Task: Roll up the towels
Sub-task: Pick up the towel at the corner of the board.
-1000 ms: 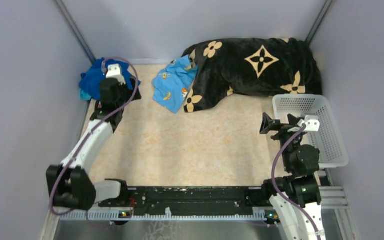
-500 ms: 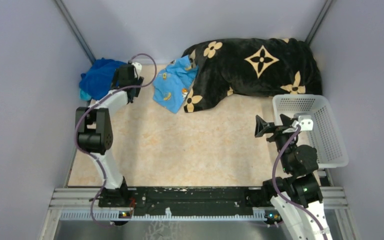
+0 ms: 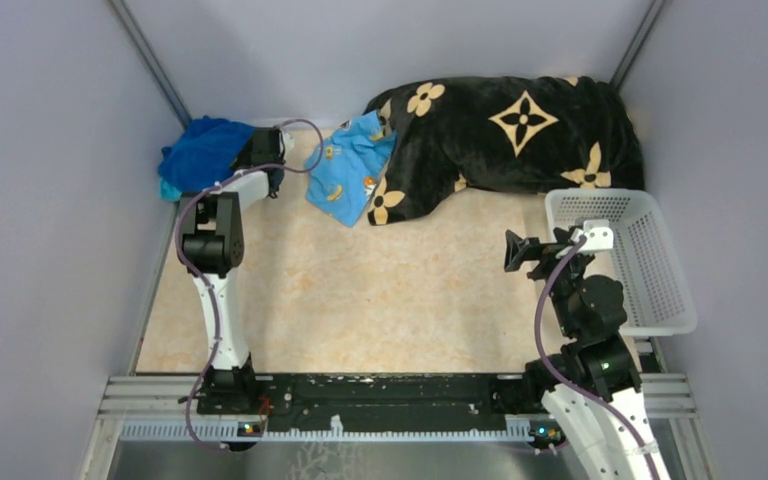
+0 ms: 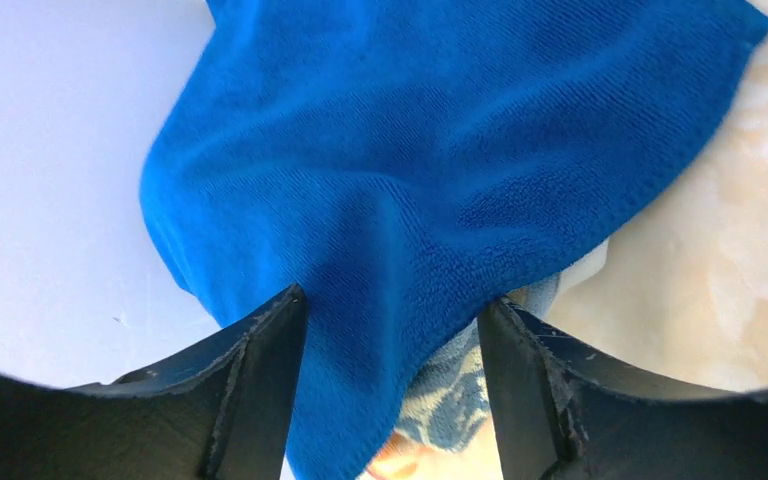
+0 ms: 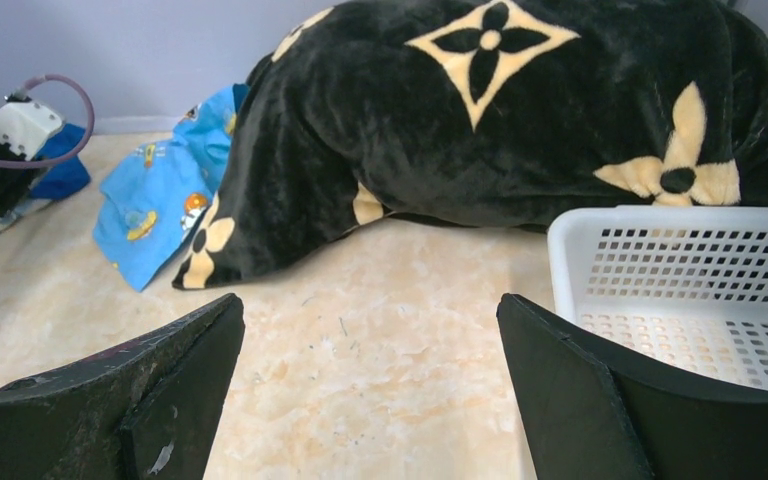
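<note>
Top external view, near side first: the right gripper (image 3: 515, 252) hangs wide and empty beside the basket (image 3: 615, 196). Out in the far-left corner, the left gripper (image 4: 392, 300) straddles a ridge of the dark blue towel (image 4: 440, 150). Pinched or not, can't tell. Danger: a second cloth (image 4: 445, 405) peeks out underneath. Bite too deep and both layers could lift together.

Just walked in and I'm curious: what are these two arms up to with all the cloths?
The left gripper is at the far left corner, its jaws open on either side of a fold of the dark blue towel. The right gripper hovers open and empty over the table beside the white basket. A light blue printed towel lies partly under the black blanket. No towel looks rolled yet.
</note>
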Controlling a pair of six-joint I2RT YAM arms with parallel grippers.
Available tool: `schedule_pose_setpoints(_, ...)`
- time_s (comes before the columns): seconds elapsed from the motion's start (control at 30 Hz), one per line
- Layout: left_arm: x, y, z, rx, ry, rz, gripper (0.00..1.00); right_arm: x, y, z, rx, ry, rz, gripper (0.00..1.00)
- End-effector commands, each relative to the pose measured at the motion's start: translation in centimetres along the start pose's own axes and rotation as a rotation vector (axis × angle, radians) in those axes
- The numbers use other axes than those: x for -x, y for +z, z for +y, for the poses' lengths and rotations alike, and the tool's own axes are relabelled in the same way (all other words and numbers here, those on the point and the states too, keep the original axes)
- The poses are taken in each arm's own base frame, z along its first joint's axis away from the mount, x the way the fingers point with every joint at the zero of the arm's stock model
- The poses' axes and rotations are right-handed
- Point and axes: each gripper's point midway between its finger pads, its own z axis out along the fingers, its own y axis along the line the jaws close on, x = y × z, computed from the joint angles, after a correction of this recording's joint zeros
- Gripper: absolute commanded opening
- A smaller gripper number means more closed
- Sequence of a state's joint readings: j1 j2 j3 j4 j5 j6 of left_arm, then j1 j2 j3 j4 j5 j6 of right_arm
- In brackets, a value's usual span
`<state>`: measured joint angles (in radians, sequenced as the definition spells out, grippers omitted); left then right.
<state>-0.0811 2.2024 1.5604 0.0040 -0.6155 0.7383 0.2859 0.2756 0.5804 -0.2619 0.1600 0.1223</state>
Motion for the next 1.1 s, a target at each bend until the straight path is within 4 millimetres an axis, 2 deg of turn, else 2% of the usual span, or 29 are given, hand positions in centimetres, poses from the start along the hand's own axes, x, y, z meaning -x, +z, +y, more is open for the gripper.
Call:
schedule_pose_setpoints(0.0, 1.4, 1.0, 3.0, 0.113, -0.004, -0.007, 0.64, 0.4, 0.4, 0.2, 0.005, -0.016, 0.004, 0.99)
schedule_pose_setpoints(0.1, 2.4, 0.8, 4.2, 0.145, -0.031, -0.040, 0.59, 0.1, 0.6, 0.2, 0.003, -0.021, 0.021, 0.99)
schedule_pose_setpoints(0.23, 3.8, 0.2, 5.8, 0.165, -0.054, -0.080, 0.58, -0.4, 0.9, 0.4, 0.014, -0.025, 0.040, 0.99)
schedule_pose_setpoints(0.4, 3.8, 0.2, 5.9, 0.139, -0.080, -0.086, 0.59, -0.5, 1.1, 0.5, 0.016, -0.029, 0.048, 0.99)
schedule_pose_setpoints(0.53, 2.6, 1.1, 4.8, 0.099, -0.085, -0.057, 0.45, -0.5, 1.1, 0.4, 0.015, -0.029, 0.047, 0.99)
schedule_pose_setpoints(0.73, 1.6, 1.7, 2.4, 0.029, -0.064, -0.041, 0.37, -0.7, 1.2, 0.5, 0.017, -0.031, 0.053, 0.99)
schedule_pose_setpoints(0.87, 1.8, 1.6, 1.8, -0.007, -0.072, -0.051, 0.13, -0.6, 1.2, 0.5, 0.016, -0.032, 0.054, 0.99)
schedule_pose_setpoints(0.93, 2.2, 1.2, 2.2, -0.013, -0.097, -0.058, 0.00, -0.5, 1.2, 0.5, 0.016, -0.030, 0.051, 0.99)
schedule_pose_setpoints(1.07, 4.7, -1.5, 5.9, 0.056, -0.224, -0.104, 0.00, -0.3, 1.0, 0.5, 0.016, -0.029, 0.039, 0.99)
